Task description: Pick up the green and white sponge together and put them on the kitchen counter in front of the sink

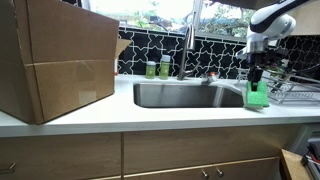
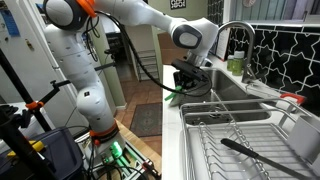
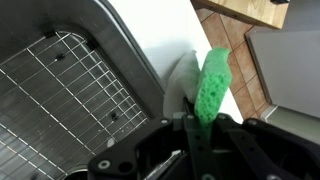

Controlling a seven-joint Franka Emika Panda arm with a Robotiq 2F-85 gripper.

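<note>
1. Up at the edge of an exterior view, hanging from the white arm (image 1: 276, 18): the gripper (image 1: 256, 78), pointing down and clamped on the green and white sponge (image 1: 257, 94).
2. Pinched tight on one end of that sponge, with barely the sponge's own thickness between the jaws (plainest in the wrist view, with the gripper (image 3: 196, 128) at the bottom and the sponge (image 3: 212, 80) sticking out ahead).
3. Held on edge, long side running away from the fingers, bright green with a thin greyish-white layer showing along one side.
4. Placed over the kitchen counter (image 1: 160, 116) right at the corner of the sink (image 1: 185, 95), just beside the dish rack (image 1: 292, 95).
5. Hard to call whether the sponge's free end touches the counter or hangs just clear of it.
6. From the wrist: white counter (image 3: 165, 45) beneath the sponge, the sink's steel rim and a wire grid (image 3: 60, 95) lying in the basin to one side, and terracotta floor tiles (image 3: 235, 12) past the counter's edge.
7. From the side-on exterior view: gripper (image 2: 185, 84) low by the sink (image 2: 215, 98), only a green sliver of sponge (image 2: 173, 97) peeking out beneath, dish rack (image 2: 235, 140) filling the foreground.
8. Elsewhere: tall chrome faucet (image 1: 186, 50) behind the basin, two green-labelled bottles (image 1: 157, 68) next to it, and a big cardboard box (image 1: 55, 60) at the far end of the counter, well apart from the sponge.
</note>
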